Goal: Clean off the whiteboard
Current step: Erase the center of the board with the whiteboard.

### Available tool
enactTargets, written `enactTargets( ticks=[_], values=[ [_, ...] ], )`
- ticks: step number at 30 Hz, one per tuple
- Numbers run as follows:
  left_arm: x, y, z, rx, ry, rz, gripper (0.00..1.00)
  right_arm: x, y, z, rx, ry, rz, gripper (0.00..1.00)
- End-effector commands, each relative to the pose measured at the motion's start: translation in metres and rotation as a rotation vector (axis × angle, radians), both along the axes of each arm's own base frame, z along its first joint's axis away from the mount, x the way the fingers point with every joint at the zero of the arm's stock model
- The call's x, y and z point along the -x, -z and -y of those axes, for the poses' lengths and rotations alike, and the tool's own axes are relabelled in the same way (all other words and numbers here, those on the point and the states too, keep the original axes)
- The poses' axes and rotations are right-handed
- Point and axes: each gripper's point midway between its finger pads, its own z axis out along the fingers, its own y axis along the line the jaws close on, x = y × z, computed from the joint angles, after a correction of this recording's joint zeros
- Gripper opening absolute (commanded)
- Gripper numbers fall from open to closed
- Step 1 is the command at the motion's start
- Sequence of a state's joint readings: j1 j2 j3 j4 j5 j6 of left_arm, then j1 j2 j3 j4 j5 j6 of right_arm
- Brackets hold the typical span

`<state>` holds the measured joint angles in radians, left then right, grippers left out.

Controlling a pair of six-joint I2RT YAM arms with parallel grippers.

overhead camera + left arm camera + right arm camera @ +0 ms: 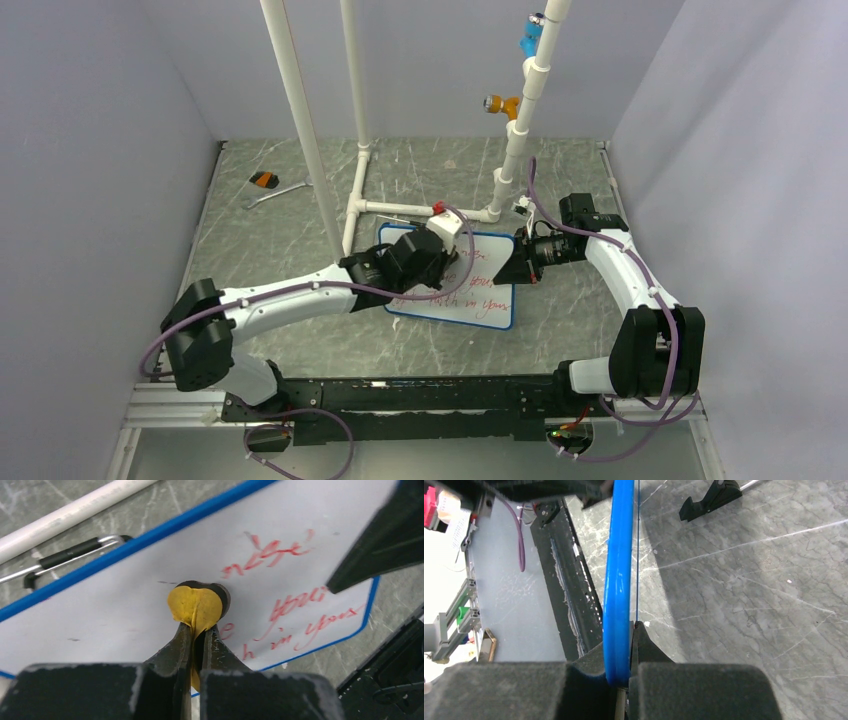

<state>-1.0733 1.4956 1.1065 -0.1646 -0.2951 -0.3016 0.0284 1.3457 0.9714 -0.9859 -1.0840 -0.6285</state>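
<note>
The whiteboard (482, 303), blue-framed with red handwriting, is held up above the grey table in the middle. My left gripper (441, 262) is over its left part, shut on a small yellow eraser pad (194, 606) that is pressed against the white face (110, 610). Red writing (272, 555) shows to the right of the pad; the board's left part is white. My right gripper (519, 262) is shut on the board's right edge, and the blue frame (618, 580) runs between its fingers (651, 652).
A white pipe frame (415, 208) stands just behind the board, with tall pipes rising from it. A wrench (276, 194) and an orange-black item (264, 180) lie at the back left. A black-handled tool (70, 556) lies beyond the board's far edge.
</note>
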Motion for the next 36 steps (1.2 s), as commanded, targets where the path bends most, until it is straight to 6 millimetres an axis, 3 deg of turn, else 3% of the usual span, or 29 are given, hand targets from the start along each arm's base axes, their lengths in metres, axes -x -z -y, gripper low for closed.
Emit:
enactTargets(
  ticks=[1, 6, 13, 16, 25, 30, 36],
  values=[
    [-0.028, -0.018, -0.03, 0.051, -0.108, 0.034, 0.0, 0.003, -0.009, -0.004, -0.011, -0.046, 0.056, 0.0],
    [-0.019, -0.016, -0.014, 0.071, -0.057, 0.008, 0.0, 0.002, -0.009, -0.004, -0.012, -0.042, 0.053, 0.0],
    [0.013, -0.013, 0.032, 0.075, 0.055, -0.009, 0.0, 0.001, -0.008, -0.004, -0.011, -0.042, 0.045, 0.0],
    [0.009, -0.014, 0.029, 0.068, 0.043, 0.008, 0.0, 0.001, -0.008, -0.004, -0.011, -0.043, 0.049, 0.0],
    [-0.037, -0.039, -0.013, 0.088, -0.072, 0.058, 0.0, 0.002, -0.009, -0.004, -0.011, -0.043, 0.051, 0.0],
    [-0.03, -0.041, 0.005, 0.101, -0.013, 0.048, 0.0, 0.002, -0.009, -0.004, -0.012, -0.042, 0.048, 0.0],
    [0.006, -0.03, 0.044, 0.092, 0.092, 0.02, 0.0, 0.001, -0.008, -0.004, -0.011, -0.043, 0.046, 0.0]
  ],
)
